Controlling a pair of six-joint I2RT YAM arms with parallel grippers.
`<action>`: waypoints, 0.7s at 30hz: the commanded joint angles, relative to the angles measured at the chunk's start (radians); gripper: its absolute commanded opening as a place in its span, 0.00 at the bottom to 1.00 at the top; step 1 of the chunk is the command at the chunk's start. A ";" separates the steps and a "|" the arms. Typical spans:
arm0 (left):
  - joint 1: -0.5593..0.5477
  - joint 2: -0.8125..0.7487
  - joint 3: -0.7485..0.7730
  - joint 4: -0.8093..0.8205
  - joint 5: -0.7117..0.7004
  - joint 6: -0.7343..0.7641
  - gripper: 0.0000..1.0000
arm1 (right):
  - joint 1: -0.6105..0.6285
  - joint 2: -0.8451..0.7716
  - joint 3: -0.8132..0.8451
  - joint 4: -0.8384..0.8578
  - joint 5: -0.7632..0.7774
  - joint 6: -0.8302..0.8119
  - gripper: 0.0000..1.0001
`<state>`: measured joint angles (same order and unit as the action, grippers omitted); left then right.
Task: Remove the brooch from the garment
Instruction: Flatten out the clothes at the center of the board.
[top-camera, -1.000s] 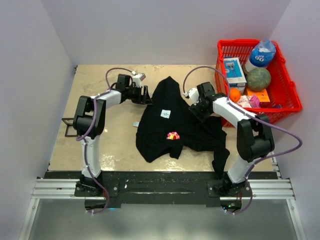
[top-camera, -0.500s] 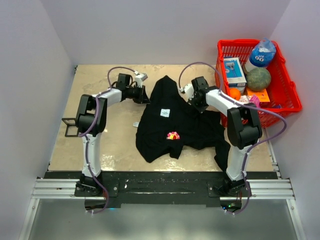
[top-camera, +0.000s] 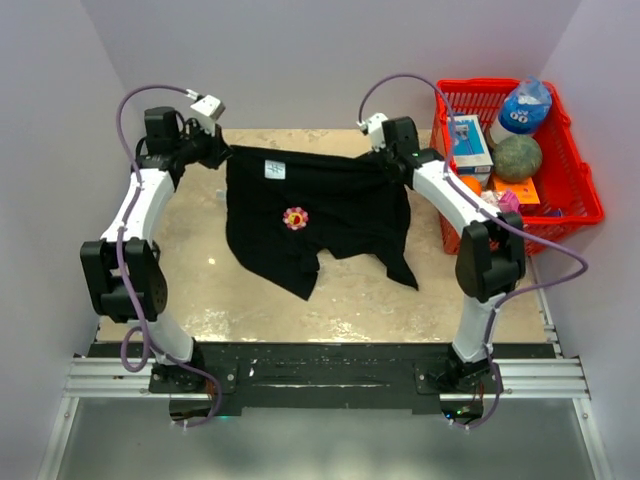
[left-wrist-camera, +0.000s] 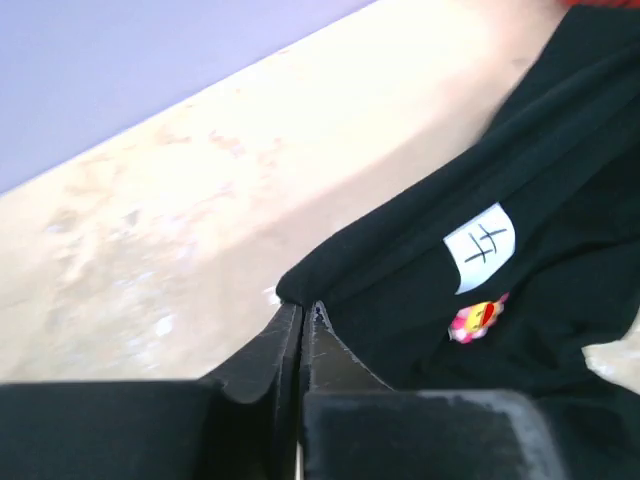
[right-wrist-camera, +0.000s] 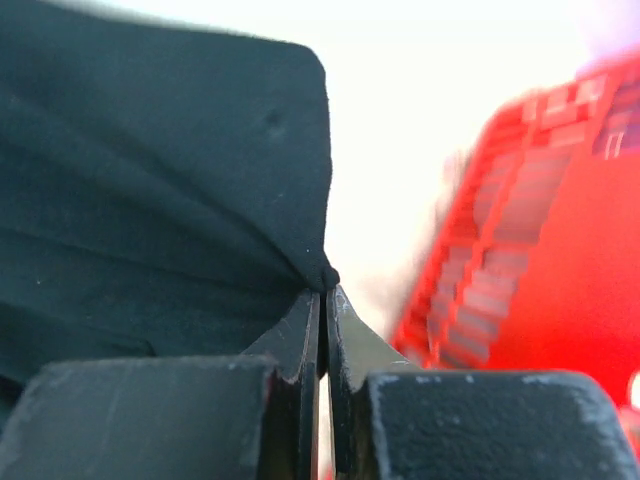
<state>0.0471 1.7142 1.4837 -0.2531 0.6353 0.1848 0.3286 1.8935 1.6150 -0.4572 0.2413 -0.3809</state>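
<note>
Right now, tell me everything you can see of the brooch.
The brooch is a tiny flower-like cluster of pink, red and yellow beads. It sits on the front of the black garment, just below the white label. Only fabric touches it.

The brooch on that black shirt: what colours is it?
Pink, red and yellow beads; the brooch shows clearest in the top view.

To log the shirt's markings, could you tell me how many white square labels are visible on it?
1: a white label near the black shirt's far edge, up and left of the brooch; folds or the underside may hide others.
</note>
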 joint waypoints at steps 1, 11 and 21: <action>0.034 0.085 -0.025 -0.012 -0.175 0.114 0.29 | 0.023 0.139 0.129 0.072 0.087 0.033 0.00; 0.025 -0.134 -0.066 -0.053 -0.167 0.091 0.56 | 0.064 0.066 0.179 0.023 0.026 0.001 0.67; -0.116 -0.401 -0.477 -0.607 0.029 0.917 0.63 | 0.064 -0.442 -0.426 -0.178 -0.208 -0.252 0.69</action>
<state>-0.0071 1.3281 1.1851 -0.6571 0.6533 0.7437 0.3878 1.4906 1.3308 -0.4961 0.1368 -0.5079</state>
